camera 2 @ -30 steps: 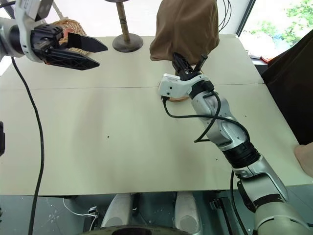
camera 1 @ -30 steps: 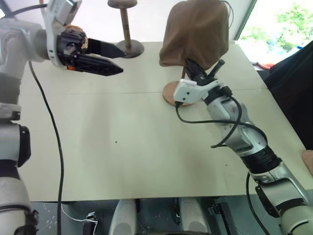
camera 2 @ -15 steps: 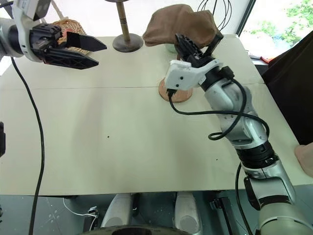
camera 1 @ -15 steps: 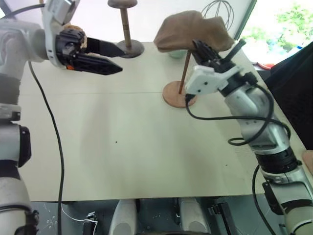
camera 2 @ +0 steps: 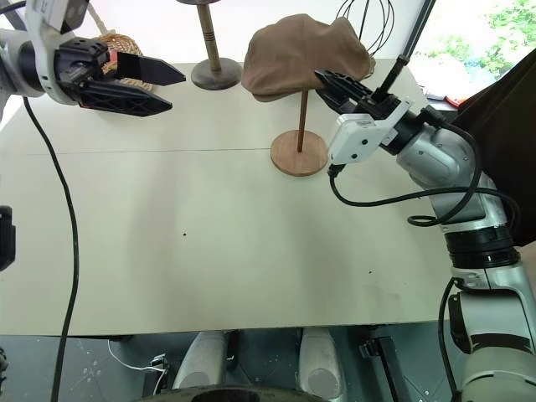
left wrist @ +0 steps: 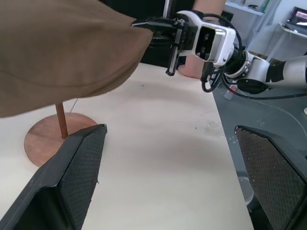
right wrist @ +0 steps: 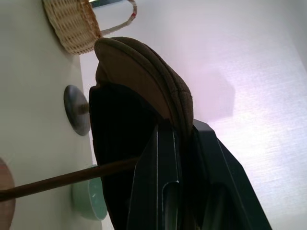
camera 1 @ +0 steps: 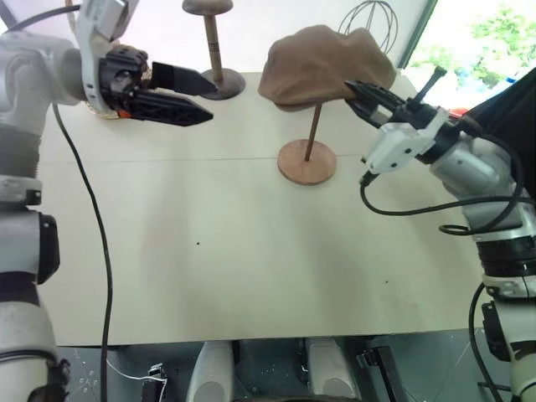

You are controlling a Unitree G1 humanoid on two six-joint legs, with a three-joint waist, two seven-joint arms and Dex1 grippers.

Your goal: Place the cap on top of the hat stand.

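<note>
Pale beige desk (camera 1: 209, 251), one seam running across it. White wall (camera 1: 159, 33) behind the far edge. Window (camera 1: 494, 38) past the far right corner, daylight and foliage outside.

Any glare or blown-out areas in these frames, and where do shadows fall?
Both eye views: window at the upper right is blown out; soft shadow on the table under the left gripper. Right wrist view: washed-out wall behind the cap, whose underside is dark.

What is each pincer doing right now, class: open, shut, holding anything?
Left pincer: open, empty.
Right pincer: shut on the cap's edge, above the hat stand.
</note>
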